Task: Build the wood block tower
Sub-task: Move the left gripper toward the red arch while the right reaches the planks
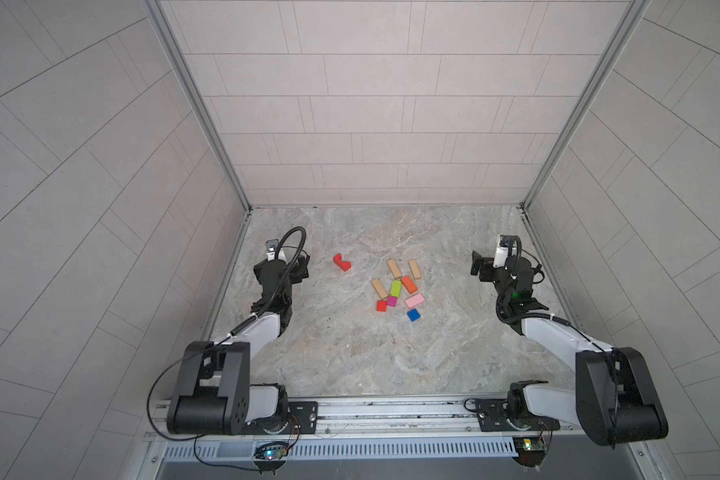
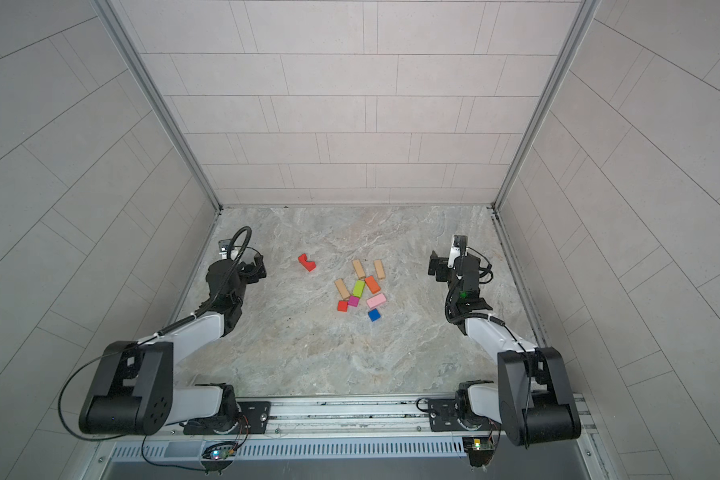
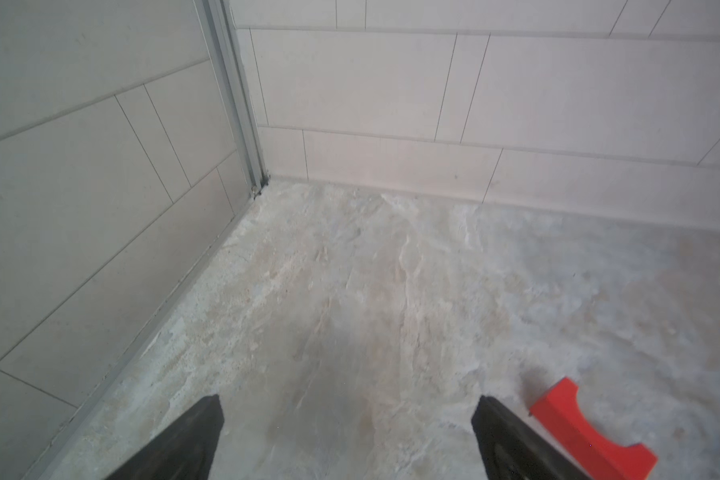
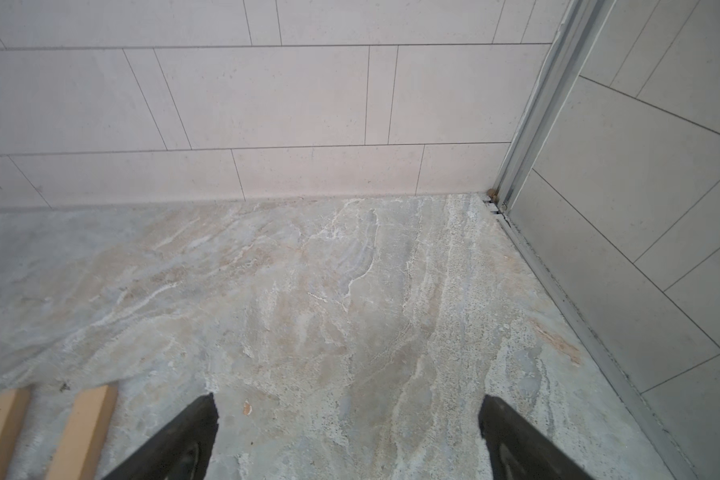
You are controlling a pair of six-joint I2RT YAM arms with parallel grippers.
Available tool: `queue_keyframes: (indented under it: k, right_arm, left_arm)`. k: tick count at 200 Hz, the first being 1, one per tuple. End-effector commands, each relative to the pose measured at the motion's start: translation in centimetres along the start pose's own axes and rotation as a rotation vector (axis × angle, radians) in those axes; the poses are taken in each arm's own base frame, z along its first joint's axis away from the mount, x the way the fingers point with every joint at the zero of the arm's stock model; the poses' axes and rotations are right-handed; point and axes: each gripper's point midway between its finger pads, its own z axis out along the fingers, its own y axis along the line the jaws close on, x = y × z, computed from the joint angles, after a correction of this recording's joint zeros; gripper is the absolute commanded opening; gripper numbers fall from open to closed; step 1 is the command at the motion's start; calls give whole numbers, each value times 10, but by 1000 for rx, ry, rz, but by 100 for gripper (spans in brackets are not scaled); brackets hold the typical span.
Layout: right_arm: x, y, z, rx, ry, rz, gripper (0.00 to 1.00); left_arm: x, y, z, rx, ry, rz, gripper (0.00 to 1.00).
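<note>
The tower's wooden blocks lie loose and flat on the marbled tabletop (image 1: 350,357); none is stacked. In the middle cluster are three tan bars (image 1: 394,269) (image 1: 414,269) (image 1: 379,288), a lime oblong (image 1: 395,287), an orange oblong (image 1: 409,284), a pink oblong (image 1: 415,300), a magenta cube (image 1: 392,301), a red cube (image 1: 381,306) and a blue cube (image 1: 413,315). The red notched piece (image 1: 342,262) (image 3: 591,432) lies apart, left of the cluster. My left gripper (image 1: 304,270) (image 3: 350,401) hangs open and empty beside it. My right gripper (image 1: 479,268) (image 4: 348,398) is open and empty, right of the bars (image 4: 86,432).
Tiled walls close the table at the back (image 1: 371,124), left (image 3: 100,208) and right (image 4: 641,249), with metal corner posts (image 1: 248,208). A metal rail (image 1: 391,411) carrying both arm bases runs along the front edge.
</note>
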Motion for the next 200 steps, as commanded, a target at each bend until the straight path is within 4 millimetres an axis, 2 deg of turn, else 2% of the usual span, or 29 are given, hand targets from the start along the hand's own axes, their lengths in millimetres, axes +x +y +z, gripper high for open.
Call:
queue_keyframes:
  k: [1,6,22,44,69,99,129,169,200]
  right_arm:
    - [10,1,-9,18,124,159,99]
    - [0,8,-9,-10,128,166,99]
    - [-2,21,-9,-29,182,196,99]
    - [8,36,-7,-45,313,215,99]
    - [19,69,-12,-122,420,144,99]
    - [37,103,-17,-165,504,121,99]
    - [50,134,-16,-206,578,107,99]
    - [66,145,-4,-186,655,120,99]
    - [82,162,10,-149,676,97,99]
  left_arm:
    - [-10,-2,-6,-29,159,-74,99]
    - [-10,-6,-6,-14,196,-84,99]
    - [-12,-18,-9,36,287,-126,99]
    - [-17,-31,-24,109,364,-165,99]
    - [-15,-34,-48,137,447,-192,99]
    - [2,-68,-81,361,618,-189,100]
    - [18,-87,-108,501,694,-226,100]
    - [30,-103,-128,614,715,-246,100]
    - [38,-136,-145,725,758,-220,100]
